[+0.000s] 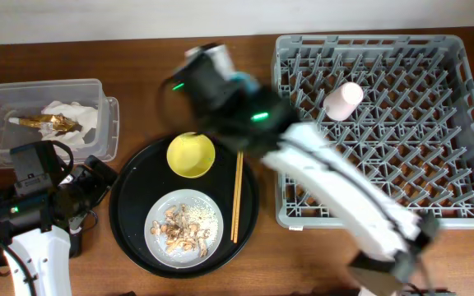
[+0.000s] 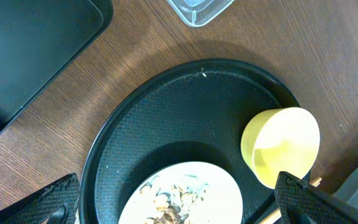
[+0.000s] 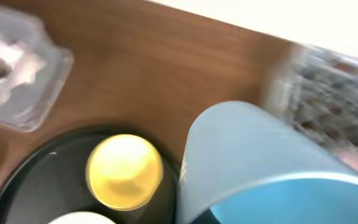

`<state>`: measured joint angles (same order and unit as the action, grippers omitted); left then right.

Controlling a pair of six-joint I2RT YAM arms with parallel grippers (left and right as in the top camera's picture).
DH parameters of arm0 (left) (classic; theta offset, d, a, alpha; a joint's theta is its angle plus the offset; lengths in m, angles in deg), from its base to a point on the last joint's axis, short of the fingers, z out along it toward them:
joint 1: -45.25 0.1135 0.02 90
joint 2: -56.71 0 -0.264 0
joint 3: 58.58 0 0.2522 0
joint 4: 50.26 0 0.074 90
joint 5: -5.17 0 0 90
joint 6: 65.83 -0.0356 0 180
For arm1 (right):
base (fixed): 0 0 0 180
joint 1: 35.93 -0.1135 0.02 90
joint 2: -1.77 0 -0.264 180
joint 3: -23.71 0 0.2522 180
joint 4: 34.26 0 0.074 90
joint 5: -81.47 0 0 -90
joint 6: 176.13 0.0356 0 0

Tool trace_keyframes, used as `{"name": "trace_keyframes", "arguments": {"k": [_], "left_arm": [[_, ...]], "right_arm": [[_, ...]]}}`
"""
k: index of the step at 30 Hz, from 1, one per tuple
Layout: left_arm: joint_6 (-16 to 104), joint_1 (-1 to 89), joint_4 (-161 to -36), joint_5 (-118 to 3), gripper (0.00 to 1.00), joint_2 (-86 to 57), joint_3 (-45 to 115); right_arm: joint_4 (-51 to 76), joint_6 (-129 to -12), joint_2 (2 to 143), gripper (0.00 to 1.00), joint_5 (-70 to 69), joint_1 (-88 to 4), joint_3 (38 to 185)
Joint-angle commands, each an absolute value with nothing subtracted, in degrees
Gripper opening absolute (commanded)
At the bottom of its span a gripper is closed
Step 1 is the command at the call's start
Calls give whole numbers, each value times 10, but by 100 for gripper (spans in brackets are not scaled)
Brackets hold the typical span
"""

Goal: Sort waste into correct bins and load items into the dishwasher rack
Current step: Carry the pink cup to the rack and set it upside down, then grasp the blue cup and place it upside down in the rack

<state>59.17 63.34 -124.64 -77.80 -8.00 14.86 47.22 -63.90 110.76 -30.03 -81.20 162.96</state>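
My right gripper point(image 1: 208, 72) is shut on the light blue cup point(image 1: 217, 56), held above the table between the clear tub and the dishwasher rack point(image 1: 459, 123). The cup fills the lower right of the right wrist view point(image 3: 260, 155) and hides the fingers. A pale pink cup point(image 1: 344, 99) lies in the rack. The yellow bowl point(image 1: 191, 154), the chopsticks point(image 1: 238, 197) and the plate point(image 1: 208, 205) with food scraps point(image 1: 181, 228) sit on the round black tray. The clear tub point(image 1: 109, 115) holds the napkin point(image 1: 76, 111) and the gold wrapper point(image 1: 46, 122). My left gripper point(image 2: 176, 194) is open by the round black tray's left edge.
The large round black tray point(image 1: 130, 197) lies at the middle front. The black rectangular tray point(image 2: 30, 43) lies at the front left, partly under my left arm. My right arm crosses the rack's front left corner. The right wrist view is blurred.
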Motion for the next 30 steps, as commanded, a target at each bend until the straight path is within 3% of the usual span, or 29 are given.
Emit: {"name": "trace_keyframes", "arguments": {"k": [1, 3, 5, 8, 9, 12, 14, 16, 17, 18, 21, 24, 27, 30], "left_arm": [[595, 635, -1247, -780, 99, -77, 154], [595, 635, -1247, -780, 99, -77, 154], [595, 635, -1247, -780, 99, -77, 154], [595, 635, -1247, -780, 100, -77, 154], [595, 635, -1247, -780, 99, -76, 154], [595, 635, -1247, -780, 99, -77, 154], [595, 635, -1247, -780, 99, -77, 154], [595, 635, -1247, -780, 100, -77, 154], [595, 635, -1247, -780, 99, -77, 154], [595, 635, -1247, -780, 99, -77, 154], [595, 635, -1247, -780, 100, -77, 154], [595, 635, -1247, -780, 99, -76, 154], [595, 635, -1247, -780, 99, -77, 154], [595, 635, -1247, -780, 99, -77, 154]], "right_arm": [[545, -601, 1020, 4, -152, -643, 1641], [608, -614, 1019, 4, -11, -498, 1641], [659, -745, 1051, 4, 170, -355, 1612], [646, -878, 1073, 4, 453, -253, 1490], [588, -904, 1080, 4, 586, -221, 1390], [422, -904, 1102, 4, 791, -181, 1188], [362, -872, 1125, 4, 803, -178, 1125], [366, -841, 1128, 4, 693, -178, 1115], [366, -820, 1128, 6, 613, -178, 1115], [366, -820, 1128, 15, 564, -178, 1115], [361, -796, 1128, 19, 484, -162, 1116], [370, -796, 1120, 26, 482, -116, 1117], [445, -799, 1075, 26, 429, -66, 1153], [517, -796, 941, 26, 312, -56, 1222]]}}
